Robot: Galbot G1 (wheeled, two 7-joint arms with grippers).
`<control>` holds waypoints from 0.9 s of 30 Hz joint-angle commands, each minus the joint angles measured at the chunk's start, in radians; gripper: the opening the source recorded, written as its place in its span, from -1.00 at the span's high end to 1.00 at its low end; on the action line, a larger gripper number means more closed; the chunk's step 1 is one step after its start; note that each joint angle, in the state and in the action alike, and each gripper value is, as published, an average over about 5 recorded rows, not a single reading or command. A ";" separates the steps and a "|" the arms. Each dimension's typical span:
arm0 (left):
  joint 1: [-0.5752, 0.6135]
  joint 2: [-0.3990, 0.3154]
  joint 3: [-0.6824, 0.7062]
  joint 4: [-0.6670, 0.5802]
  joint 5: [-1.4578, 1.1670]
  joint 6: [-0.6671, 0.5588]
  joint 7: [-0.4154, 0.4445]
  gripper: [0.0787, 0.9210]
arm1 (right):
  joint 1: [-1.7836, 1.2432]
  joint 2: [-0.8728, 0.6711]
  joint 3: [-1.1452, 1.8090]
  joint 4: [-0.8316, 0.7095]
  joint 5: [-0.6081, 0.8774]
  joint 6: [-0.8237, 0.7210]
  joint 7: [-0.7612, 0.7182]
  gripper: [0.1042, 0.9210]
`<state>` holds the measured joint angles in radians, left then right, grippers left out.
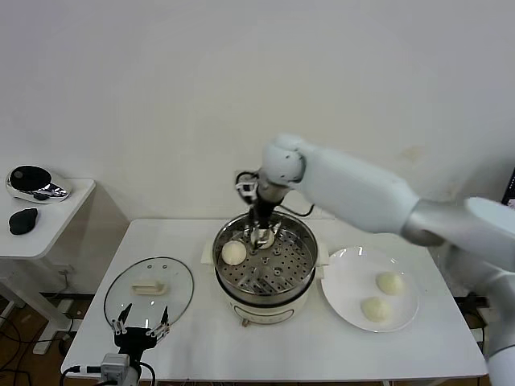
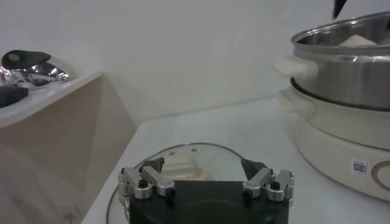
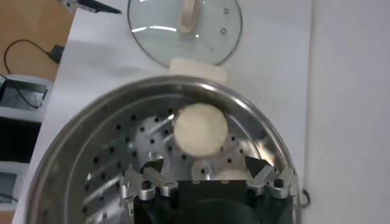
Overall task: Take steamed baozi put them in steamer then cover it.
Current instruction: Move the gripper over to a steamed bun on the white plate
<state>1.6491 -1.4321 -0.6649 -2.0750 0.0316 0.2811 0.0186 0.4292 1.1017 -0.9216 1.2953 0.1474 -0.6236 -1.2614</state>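
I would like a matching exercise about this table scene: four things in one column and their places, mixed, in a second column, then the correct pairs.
Things:
1. glass lid
2. right gripper
3. white plate
4. left gripper

Places:
A. above the steamer, at its far side
B. flat on the table, left of the steamer
C. right of the steamer, holding two baozi
D. near table edge, by the lid

Pairs: 1-B, 2-A, 3-C, 4-D

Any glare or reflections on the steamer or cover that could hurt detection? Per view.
Head view: patchy reflections on the steamer tray around the right gripper; shadows soft. Right wrist view: white glare streaks on the cover; the steel mirrors the baozi faintly. Left wrist view: banded reflections on the steamer wall; mild sheen on the cover beneath the left gripper.
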 commanded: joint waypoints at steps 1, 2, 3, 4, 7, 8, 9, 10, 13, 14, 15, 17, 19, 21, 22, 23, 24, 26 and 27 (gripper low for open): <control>0.003 0.001 0.000 -0.003 0.000 0.001 0.001 -0.77 | 0.079 -0.262 0.006 0.130 -0.011 0.052 -0.062 -0.76; 0.005 0.001 -0.001 -0.005 -0.001 0.001 0.001 -0.77 | 0.076 -0.292 0.007 0.137 -0.026 0.068 -0.069 -0.76; 0.006 0.001 -0.001 -0.007 -0.001 0.001 0.002 -0.77 | 0.071 -0.323 0.010 0.144 -0.041 0.084 -0.076 -0.76; 0.008 0.002 -0.001 -0.009 -0.001 0.001 0.002 -0.77 | 0.062 -0.353 0.014 0.150 -0.058 0.099 -0.081 -0.76; 0.010 0.002 -0.001 -0.013 -0.002 0.002 0.003 -0.77 | 0.018 -0.448 0.037 0.170 -0.111 0.142 -0.093 -0.76; 0.010 0.001 -0.001 -0.014 -0.002 0.002 0.003 -0.77 | -0.008 -0.479 0.049 0.179 -0.131 0.157 -0.096 -0.76; 0.011 0.001 -0.001 -0.015 -0.002 0.002 0.003 -0.77 | -0.031 -0.506 0.062 0.187 -0.151 0.171 -0.097 -0.76; 0.011 0.001 -0.001 -0.015 -0.002 0.003 0.003 -0.77 | -0.060 -0.532 0.079 0.196 -0.170 0.185 -0.099 -0.76; 0.014 -0.001 0.001 -0.015 -0.002 0.003 0.002 -0.77 | -0.160 -0.593 0.141 0.222 -0.212 0.220 -0.101 -0.76; 0.015 -0.002 0.002 -0.014 -0.002 0.003 0.002 -0.77 | -0.197 -0.607 0.163 0.229 -0.224 0.230 -0.103 -0.76; 0.016 -0.002 0.003 -0.014 -0.002 0.003 0.002 -0.77 | -0.231 -0.617 0.183 0.234 -0.235 0.239 -0.104 -0.76; 0.017 -0.004 0.004 -0.014 -0.001 0.003 0.002 -0.77 | -0.295 -0.629 0.221 0.239 -0.265 0.260 -0.107 -0.76; 0.019 -0.006 0.005 -0.015 -0.001 0.003 0.002 -0.77 | -0.358 -0.633 0.254 0.237 -0.295 0.277 -0.109 -0.76; 0.023 -0.009 0.005 -0.015 0.000 0.003 0.002 -0.77 | -0.416 -0.632 0.281 0.232 -0.321 0.289 -0.109 -0.76; 0.025 -0.010 0.004 -0.015 0.001 0.003 0.001 -0.77 | -0.442 -0.630 0.292 0.229 -0.332 0.293 -0.109 -0.76; 0.028 -0.010 0.004 -0.016 0.002 0.002 0.001 -0.77 | -0.464 -0.628 0.300 0.226 -0.342 0.297 -0.109 -0.76; 0.030 -0.011 0.004 -0.015 0.003 0.002 0.001 -0.77 | -0.481 -0.626 0.305 0.223 -0.349 0.299 -0.108 -0.76; 0.033 -0.013 0.004 -0.014 0.005 0.002 0.001 -0.77 | -0.509 -0.619 0.314 0.219 -0.359 0.302 -0.105 -0.76; 0.034 -0.013 0.004 -0.013 0.006 0.002 0.000 -0.77 | -0.519 -0.615 0.315 0.217 -0.362 0.302 -0.103 -0.76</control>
<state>1.6817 -1.4459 -0.6607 -2.0888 0.0375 0.2834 0.0192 0.0733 0.5574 -0.6844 1.4903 -0.1378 -0.3694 -1.3579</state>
